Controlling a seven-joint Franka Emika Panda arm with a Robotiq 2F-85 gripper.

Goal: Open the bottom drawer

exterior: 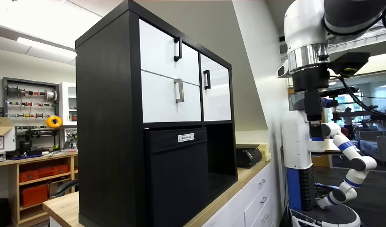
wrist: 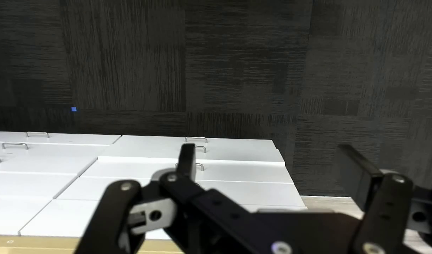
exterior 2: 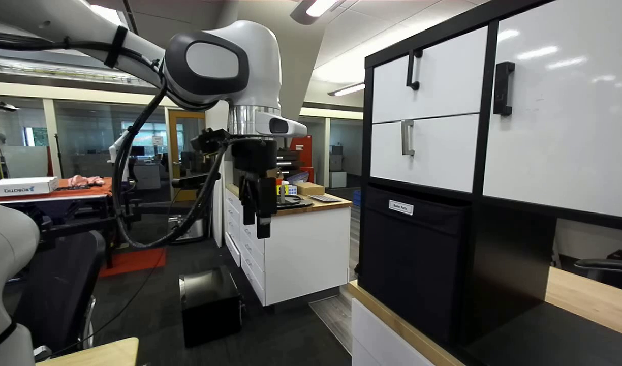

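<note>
The bottom drawer (exterior: 158, 102) is a white flat front with a grey metal vertical handle (exterior: 181, 90). It is shut, flush below another white drawer with a black handle (exterior: 179, 49), in the black cabinet (exterior: 104, 126). The drawer (exterior 2: 443, 155) and its handle (exterior 2: 406, 138) also show in an exterior view. My gripper (exterior 2: 256, 226) points down in the air, well apart from the cabinet front; it also shows in an exterior view (exterior: 316, 130). In the wrist view the gripper (wrist: 267, 151) has its fingers wide apart with nothing between them. The bottom drawer is out of the wrist view.
A black fabric bin (exterior: 177, 176) with a white label sits below the drawer. A white door (exterior 2: 570, 127) with a black handle is beside it. The cabinet stands on a wooden counter (exterior: 246, 176) over white drawers (wrist: 138, 169). A black cable loop hangs from the arm.
</note>
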